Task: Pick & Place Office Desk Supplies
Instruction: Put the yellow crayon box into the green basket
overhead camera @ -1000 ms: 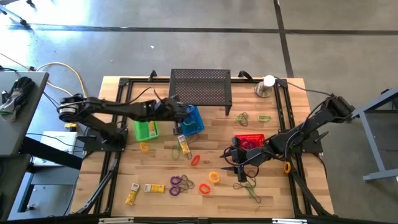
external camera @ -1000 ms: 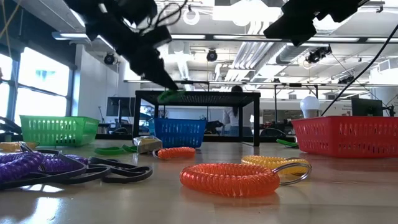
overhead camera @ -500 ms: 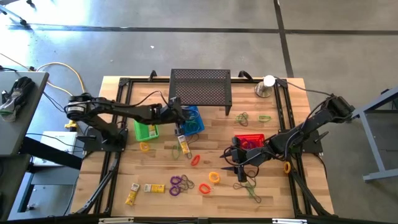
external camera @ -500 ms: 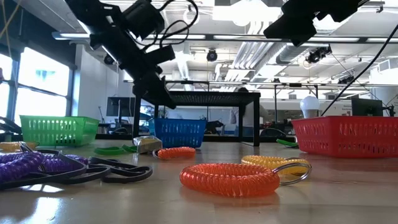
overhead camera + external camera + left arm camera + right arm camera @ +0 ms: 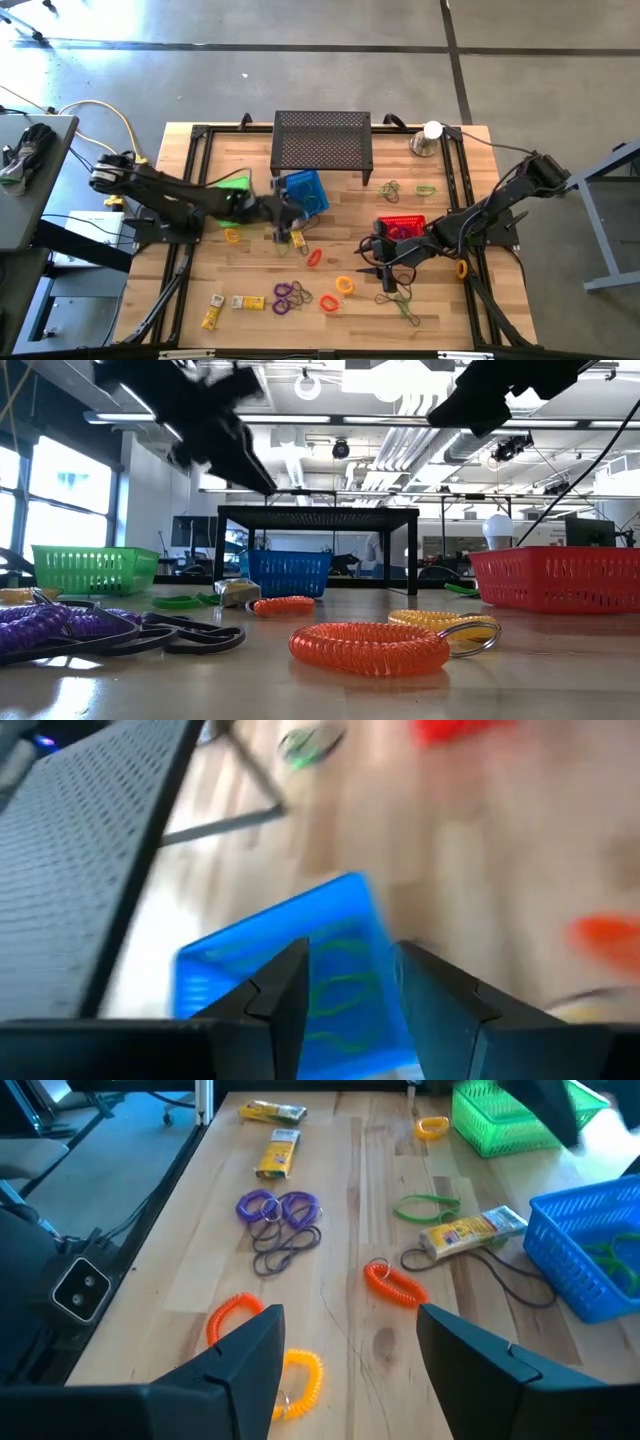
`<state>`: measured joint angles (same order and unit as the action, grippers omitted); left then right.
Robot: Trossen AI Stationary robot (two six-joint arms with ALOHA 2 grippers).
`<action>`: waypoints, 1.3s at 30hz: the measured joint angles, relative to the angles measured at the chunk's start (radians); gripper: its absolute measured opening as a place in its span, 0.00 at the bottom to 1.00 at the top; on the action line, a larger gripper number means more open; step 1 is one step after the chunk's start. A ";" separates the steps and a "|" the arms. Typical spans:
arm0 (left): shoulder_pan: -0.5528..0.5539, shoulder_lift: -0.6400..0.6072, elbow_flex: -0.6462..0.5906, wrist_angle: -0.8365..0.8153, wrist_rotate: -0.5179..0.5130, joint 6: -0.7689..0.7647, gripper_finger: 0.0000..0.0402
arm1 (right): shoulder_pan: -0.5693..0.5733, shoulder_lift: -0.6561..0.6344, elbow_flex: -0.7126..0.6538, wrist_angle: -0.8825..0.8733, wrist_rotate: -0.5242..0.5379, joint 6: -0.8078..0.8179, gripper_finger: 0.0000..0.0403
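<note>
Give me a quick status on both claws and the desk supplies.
Left claw open, empty, over blue basket. Right claw open, hovering above bare wood. Loops and packets scattered; nothing blocking.

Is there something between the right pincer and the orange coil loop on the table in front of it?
Nothing visible blocks it. In the right wrist view the right pincer is open above bare wood, and the orange coil loop lies just ahead of its fingers. The yellow coil loop lies beside it, not in the path.
</note>
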<state>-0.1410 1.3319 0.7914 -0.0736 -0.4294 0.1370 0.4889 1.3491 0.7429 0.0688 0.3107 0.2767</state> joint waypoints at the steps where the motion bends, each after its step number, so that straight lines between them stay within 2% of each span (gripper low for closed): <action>1: -0.034 -0.014 0.000 -0.003 0.000 -0.047 0.35 | 0.000 0.000 0.000 -0.001 0.000 0.009 0.54; 3: -0.096 -0.039 0.000 -0.016 0.009 -0.117 0.35 | 0.000 0.000 0.000 -0.002 0.000 0.015 0.54; 7: -0.209 -0.065 0.000 -0.053 0.011 -0.142 0.35 | 0.000 0.000 0.000 0.000 0.000 0.029 0.54; 13: -0.309 -0.067 0.000 -0.131 0.010 -0.248 0.36 | 0.000 0.000 0.000 0.019 0.000 0.036 0.54; 19: -0.365 -0.067 0.000 -0.231 0.001 -0.416 0.53 | 0.000 0.000 0.000 0.023 0.000 0.020 0.54; 21: -0.369 -0.067 0.000 -0.267 0.037 -0.535 0.59 | 0.000 0.000 0.000 0.023 0.000 0.014 0.54; 23: -0.368 -0.067 0.001 -0.298 0.120 -0.596 0.63 | 0.000 0.000 0.000 0.022 0.000 0.010 0.54; 26: -0.369 -0.067 0.020 -0.373 0.311 -0.525 0.66 | 0.000 0.000 0.000 0.018 0.000 0.007 0.54; 28: -0.370 -0.067 0.051 -0.418 0.401 -0.499 0.66 | 0.000 0.000 0.000 0.018 0.000 0.007 0.54; 33: -0.398 -0.056 0.181 -0.542 0.404 -0.510 0.67 | 0.000 0.000 0.000 0.018 0.000 0.007 0.54; 39: -0.454 0.027 0.283 -0.686 0.396 -0.667 0.67 | 0.000 0.000 0.000 0.017 0.000 0.007 0.54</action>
<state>-0.5948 1.3592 1.0740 -0.7595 -0.0335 -0.5301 0.4889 1.3491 0.7429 0.0861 0.3111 0.2833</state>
